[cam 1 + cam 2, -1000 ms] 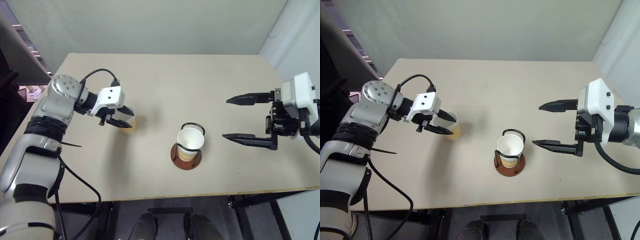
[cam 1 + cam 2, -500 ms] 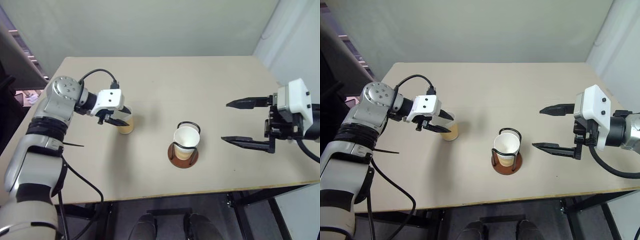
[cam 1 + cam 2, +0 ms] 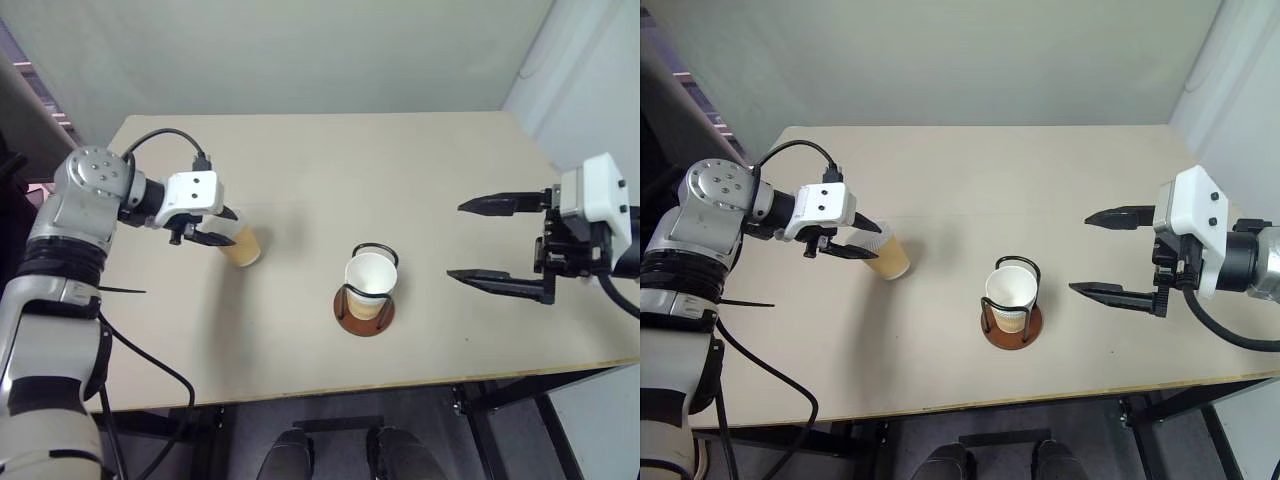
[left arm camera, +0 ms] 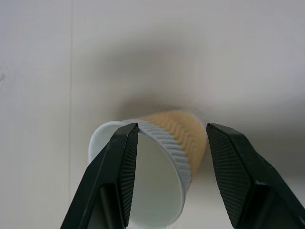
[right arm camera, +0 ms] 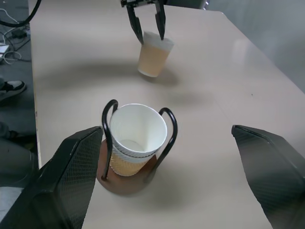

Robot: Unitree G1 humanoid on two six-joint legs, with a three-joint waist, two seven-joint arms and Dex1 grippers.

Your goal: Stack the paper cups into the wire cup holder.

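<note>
My left gripper [image 3: 226, 228] is part open around a tan paper cup [image 3: 243, 248] at the table's left. The cup is tilted, its white rim toward the gripper. In the left wrist view the cup [image 4: 176, 138] sits between the two black fingers [image 4: 119, 171], rim nearest the camera. The wire cup holder [image 3: 362, 312] stands at mid-table on its reddish-brown base, with an upright paper cup [image 3: 368, 280] inside its black loops. My right gripper [image 3: 455, 240] hovers to the right of the holder, jaws wide open and empty. The right wrist view looks over the holder [image 5: 169, 126] toward the tilted cup [image 5: 153, 55].
The beige table [image 3: 330, 170] has bare surface behind and around the holder. Its front edge [image 3: 400, 382] runs close below the holder. A pale wall stands behind the table.
My left gripper has moved the cup a little further left, away from the holder, and the cup now leans more. The right gripper has stayed where it was, open.
</note>
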